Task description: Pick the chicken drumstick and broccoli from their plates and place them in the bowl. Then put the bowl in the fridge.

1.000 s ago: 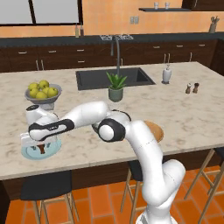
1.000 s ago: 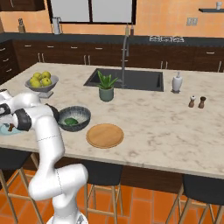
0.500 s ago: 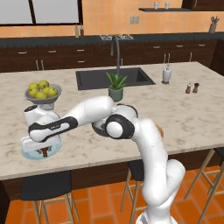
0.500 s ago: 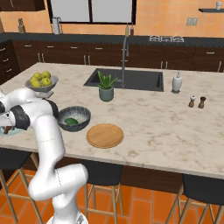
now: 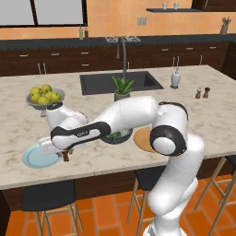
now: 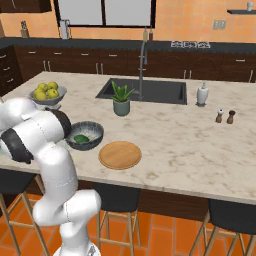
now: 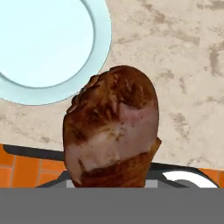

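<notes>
The pincer hangs over the front left part of the desk, just right of the pale blue plate, and it is pinching the chicken drumstick. In the hand view the drumstick rises fat and reddish-brown from the bottom middle, its thick end toward twelve o'clock, with the blue plate bare at about eleven o'clock and speckled desk top behind at one to three o'clock. In the left base view only a small dark-red bit shows under the hand, so whether it hangs clear of the desk is hard to tell.

The broccoli lies inside the dark ribbed bowl, which stands on the desk just left of the wooden plate. From the bowl, the potted plant stands at about one o'clock and the bowl of yellow-green fruit at about ten o'clock. The sink lies behind the plant, with a soap bottle and two small shakers off to its right.
</notes>
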Tool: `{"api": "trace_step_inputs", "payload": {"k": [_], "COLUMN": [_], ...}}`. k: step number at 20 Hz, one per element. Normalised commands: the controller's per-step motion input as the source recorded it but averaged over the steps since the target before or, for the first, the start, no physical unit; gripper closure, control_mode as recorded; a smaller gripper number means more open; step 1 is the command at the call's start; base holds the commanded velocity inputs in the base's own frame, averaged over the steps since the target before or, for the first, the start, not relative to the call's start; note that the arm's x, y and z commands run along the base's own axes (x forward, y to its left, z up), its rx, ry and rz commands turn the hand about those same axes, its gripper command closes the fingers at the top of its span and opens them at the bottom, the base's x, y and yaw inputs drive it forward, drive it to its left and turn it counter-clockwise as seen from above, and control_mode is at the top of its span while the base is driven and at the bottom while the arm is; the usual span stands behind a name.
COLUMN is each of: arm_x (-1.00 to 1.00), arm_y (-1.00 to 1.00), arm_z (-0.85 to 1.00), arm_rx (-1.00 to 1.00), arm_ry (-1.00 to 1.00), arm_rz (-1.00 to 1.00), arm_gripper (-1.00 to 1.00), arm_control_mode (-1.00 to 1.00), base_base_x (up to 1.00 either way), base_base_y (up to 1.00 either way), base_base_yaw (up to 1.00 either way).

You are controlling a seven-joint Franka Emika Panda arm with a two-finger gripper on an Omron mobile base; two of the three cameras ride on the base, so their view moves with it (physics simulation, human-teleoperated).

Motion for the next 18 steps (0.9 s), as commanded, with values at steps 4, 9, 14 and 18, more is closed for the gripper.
{"api": "trace_step_inputs", "payload": {"k": [4, 9, 14, 18], "arm_x": [-0.03, 0.17, 0.86, 0.77], "arm_y": [-1.00, -1.00, -0.95, -0.68], "arm_z": [0.81, 0.62, 0.09, 0.02], "arm_rx": [0.09, 0.10, 0.01, -0.02], "arm_ry": [0.00, 0.08, 0.10, 0.15], "arm_rz": [0.00, 0.00, -0.05, -0.16], "arm_gripper": [1.00, 1.00, 1.00, 1.00], "arm_control_mode": [-1.00, -1.00, -1.00, -1.00], "base_base_x": [0.00, 0.00, 0.00, 0.00], "base_base_y": [0.00, 0.00, 0.00, 0.00], "base_base_yaw": [0.00, 0.00, 0.00, 0.00]}}
